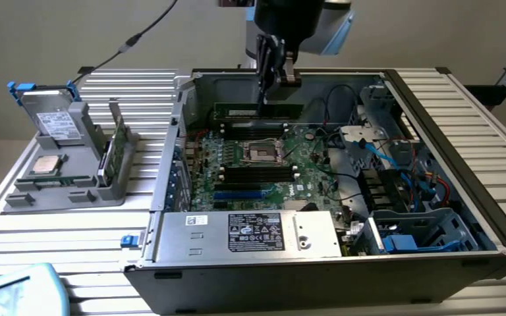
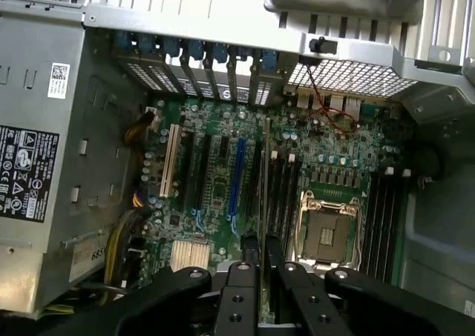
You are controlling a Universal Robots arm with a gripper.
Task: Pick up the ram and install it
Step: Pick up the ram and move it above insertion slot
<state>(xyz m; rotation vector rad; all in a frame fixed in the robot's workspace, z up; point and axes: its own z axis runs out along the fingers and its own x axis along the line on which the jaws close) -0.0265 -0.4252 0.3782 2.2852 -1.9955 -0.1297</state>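
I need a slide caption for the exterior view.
Gripper holds the ram above the motherboard inside the open case.

PSU [image 1: 310,237], lower middle of exterior view: black label [image 1: 255,232] w/ white print & cert. symbols, too small to read; small white sticker [image 1: 198,219] next to it, illegible. Drive [image 1: 47,99], upper left: white label [image 1: 57,123], text illegible. ram [image 1: 271,109], upper middle: white tag [image 1: 242,112], illegible. Brand DELL readable on the motherboard.

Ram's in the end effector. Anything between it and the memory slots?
Nothing visible. The ram, held in the end effector, hangs over empty memory slots beside the processor socket.
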